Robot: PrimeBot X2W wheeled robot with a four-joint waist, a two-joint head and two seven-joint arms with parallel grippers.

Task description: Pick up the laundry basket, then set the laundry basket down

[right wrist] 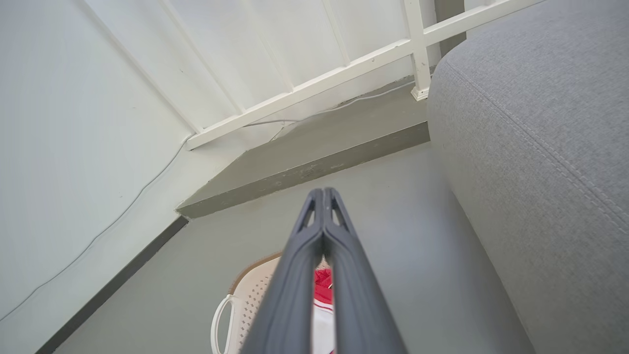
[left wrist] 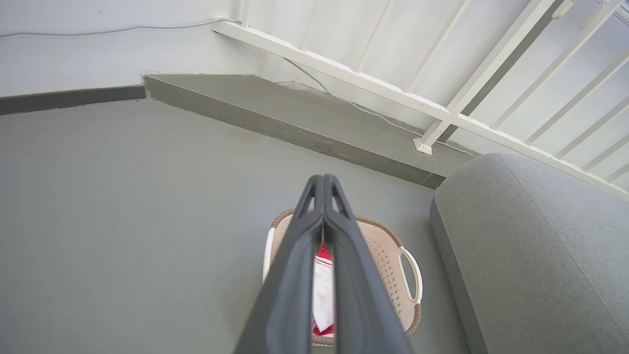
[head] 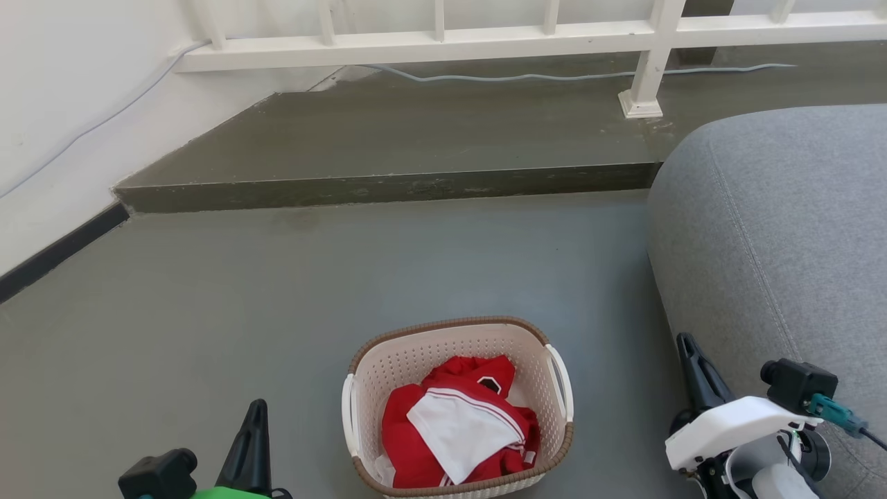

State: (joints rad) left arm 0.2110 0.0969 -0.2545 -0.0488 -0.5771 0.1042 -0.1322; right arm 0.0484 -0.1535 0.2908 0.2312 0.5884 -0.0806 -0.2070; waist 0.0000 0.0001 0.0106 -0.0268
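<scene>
1. The left gripper (left wrist: 323,183) is seen at the lower left of the head view. Its fingers are pressed together tip to tip, and nothing is held.
2. The laundry basket (head: 414,362) is set upright on the grey floor (head: 208,298), between the two grippers and touched by neither.
3. A red and white garment (head: 457,426) is contained in the basket.
4. The right gripper (right wrist: 323,192) is seen at the lower right. Its fingers are likewise pressed together on nothing.
5. A grey sofa (head: 783,229) is positioned near the basket, to its right.
</scene>
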